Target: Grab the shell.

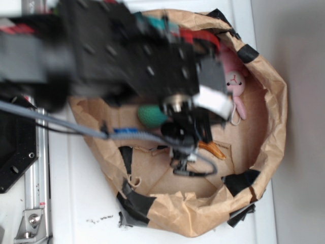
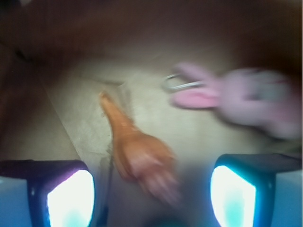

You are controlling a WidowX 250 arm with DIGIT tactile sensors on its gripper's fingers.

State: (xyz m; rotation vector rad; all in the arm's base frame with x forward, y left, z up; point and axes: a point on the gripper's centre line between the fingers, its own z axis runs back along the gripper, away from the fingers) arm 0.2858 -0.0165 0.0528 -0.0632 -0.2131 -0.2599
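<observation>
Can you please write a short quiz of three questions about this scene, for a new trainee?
1. True or false: in the wrist view, the jaws of the gripper are already closed on the shell.
2. Multiple choice: what holds the toys? A) a metal tray B) a brown paper bag with rolled edges C) a glass bowl
3. Fill in: besides the shell, the exterior view shows a green ball and a ____ plush toy.

Key:
1. False. The jaws stand wide apart, with the shell lying on the bag floor between them and a little ahead.
2. B.
3. Pink.
</observation>
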